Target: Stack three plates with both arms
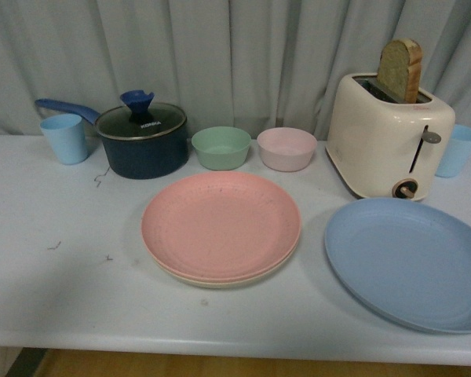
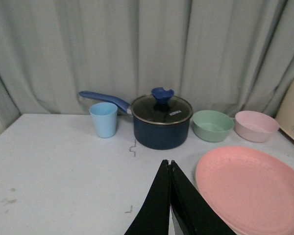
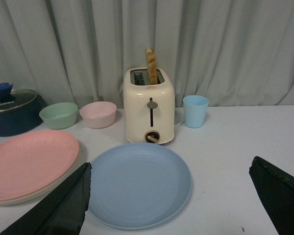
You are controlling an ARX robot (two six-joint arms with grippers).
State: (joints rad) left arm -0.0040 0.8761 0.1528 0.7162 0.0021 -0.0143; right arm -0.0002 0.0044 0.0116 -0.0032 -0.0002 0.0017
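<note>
The pink plate (image 1: 220,224) lies on top of the beige plate (image 1: 220,280) at the table's middle; only the beige rim shows beneath it. The blue plate (image 1: 412,263) lies alone to the right, in front of the toaster. Neither arm shows in the front view. In the left wrist view my left gripper (image 2: 169,163) is shut and empty, over bare table just left of the pink plate (image 2: 250,188). In the right wrist view my right gripper (image 3: 169,171) stands wide open above the blue plate (image 3: 139,183), holding nothing, with the pink plate (image 3: 29,161) off to one side.
A cream toaster (image 1: 388,133) holding a bread slice stands behind the blue plate, a light blue cup (image 1: 458,149) beside it. At the back sit a green bowl (image 1: 220,147), a pink bowl (image 1: 286,148), a dark blue lidded pot (image 1: 141,137) and another blue cup (image 1: 64,137). A curtain hangs behind.
</note>
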